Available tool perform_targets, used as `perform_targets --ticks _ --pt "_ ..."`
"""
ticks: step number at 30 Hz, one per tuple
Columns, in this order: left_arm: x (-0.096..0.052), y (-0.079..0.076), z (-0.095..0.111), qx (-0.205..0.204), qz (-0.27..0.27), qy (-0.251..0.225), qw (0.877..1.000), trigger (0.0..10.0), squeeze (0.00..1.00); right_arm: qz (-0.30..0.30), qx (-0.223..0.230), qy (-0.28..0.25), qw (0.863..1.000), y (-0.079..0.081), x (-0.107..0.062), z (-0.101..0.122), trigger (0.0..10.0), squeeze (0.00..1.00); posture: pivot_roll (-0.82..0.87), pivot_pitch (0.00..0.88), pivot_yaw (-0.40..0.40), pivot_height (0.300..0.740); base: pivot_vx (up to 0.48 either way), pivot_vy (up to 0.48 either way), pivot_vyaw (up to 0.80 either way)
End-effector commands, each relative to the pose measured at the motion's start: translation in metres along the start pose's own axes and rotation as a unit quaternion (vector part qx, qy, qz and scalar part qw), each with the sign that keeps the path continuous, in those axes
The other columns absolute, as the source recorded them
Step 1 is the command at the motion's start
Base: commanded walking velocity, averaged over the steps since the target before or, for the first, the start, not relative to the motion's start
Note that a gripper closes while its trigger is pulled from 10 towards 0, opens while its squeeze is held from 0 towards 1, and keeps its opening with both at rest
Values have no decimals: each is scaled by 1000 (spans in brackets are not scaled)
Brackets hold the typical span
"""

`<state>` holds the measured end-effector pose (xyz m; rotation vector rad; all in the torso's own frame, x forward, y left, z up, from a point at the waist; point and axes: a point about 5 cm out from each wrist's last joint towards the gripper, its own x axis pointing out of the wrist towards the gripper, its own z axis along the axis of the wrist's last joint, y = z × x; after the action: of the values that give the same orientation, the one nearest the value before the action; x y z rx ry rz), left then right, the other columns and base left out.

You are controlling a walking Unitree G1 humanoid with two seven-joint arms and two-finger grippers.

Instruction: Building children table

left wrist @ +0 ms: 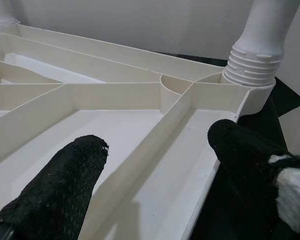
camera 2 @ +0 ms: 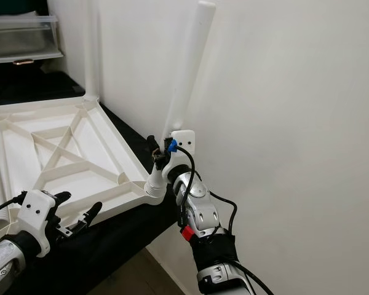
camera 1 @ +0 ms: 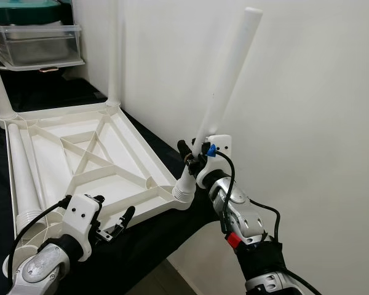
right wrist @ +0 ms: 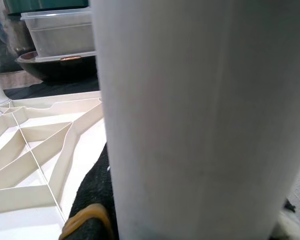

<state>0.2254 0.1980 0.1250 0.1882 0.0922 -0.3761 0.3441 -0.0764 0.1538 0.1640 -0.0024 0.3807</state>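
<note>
Presently: leg-fitting step. Tabletop (camera 1: 80,153), white plastic, lies upside down on a black-covered bench (camera 1: 166,236), ribs upward. Two legs already upright in the far corners; one loose leg (camera 1: 23,172) lies along the tabletop's left edge. Right gripper (camera 1: 194,158) pinching a tilted leg (camera 1: 224,92) whose threaded end sits in the near right corner socket (camera 1: 183,198). Left gripper (camera 1: 114,227) spread, holding nothing, just over the near rim. Next move, likely: straighten that leg and twist it home.

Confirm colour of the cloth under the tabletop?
Black cloth, clearest in the left eye view beneath the tabletop.
</note>
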Motion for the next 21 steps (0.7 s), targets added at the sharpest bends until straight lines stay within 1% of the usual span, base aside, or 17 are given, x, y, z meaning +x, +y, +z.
perform_targets --ticks 1,7,8,15,21 --pt "1 -3 -5 -2 -4 11 1000 10000 0 -19 11 116 993 -8 -15 -52 0 0 145 0 -168 740 0 0 0" --pt "2 -4 -5 -2 -7 11 1000 10000 0 3 -3 119 993 -4 -16 -54 0 0 141 0 -162 740 0 0 0" --pt "2 -3 -5 -1 -8 11 1000 10000 0 7 -9 118 993 -4 -15 -52 10000 0 141 0 -160 740 0 0 0" --pt "2 -3 -5 0 -9 11 1000 10000 0 9 -34 112 993 -5 -12 -47 10000 0 141 0 -160 740 0 0 0" --pt "2 -3 -5 0 -10 11 1000 10000 0 12 -35 112 993 -4 -12 -46 10000 0 141 0 -158 740 0 0 0"
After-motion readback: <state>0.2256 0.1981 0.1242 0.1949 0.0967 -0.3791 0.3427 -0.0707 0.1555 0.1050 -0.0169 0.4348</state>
